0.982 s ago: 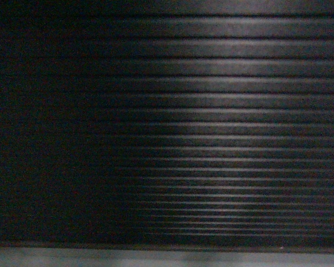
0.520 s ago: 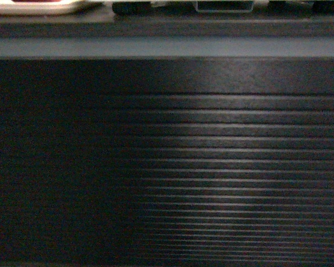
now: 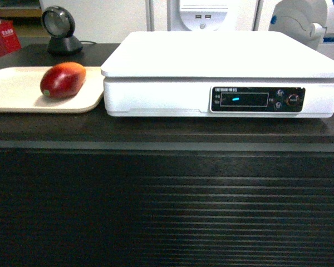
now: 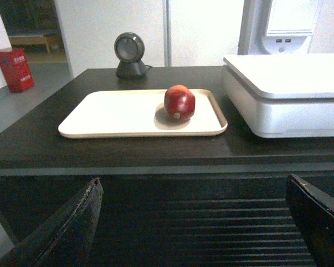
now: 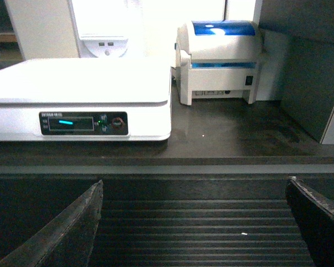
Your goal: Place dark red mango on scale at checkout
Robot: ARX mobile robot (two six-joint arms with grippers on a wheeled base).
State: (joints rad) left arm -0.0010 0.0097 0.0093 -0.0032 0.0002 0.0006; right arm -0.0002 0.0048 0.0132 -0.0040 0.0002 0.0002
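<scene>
The head view has risen from the checkout's (image 3: 167, 211) ribbed front to its surface, showing the dark red mango (image 3: 63, 80) on the beige tray (image 3: 11, 89) against the scale's (image 3: 222, 55) left edge, untouched, both grippers' (image 4: 195, 222) (image 5: 195, 222) fingers wide open, empty.

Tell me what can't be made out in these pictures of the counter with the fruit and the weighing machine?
- Scale display: characters too small and blurred in the head and right wrist views.
- Dark red mango sticker: too small to read in the left wrist view.
- Both grippers: absent from the head view; only finger edges show at the frame bottoms.
- Beige tray: left end cut off in the head view.
</scene>
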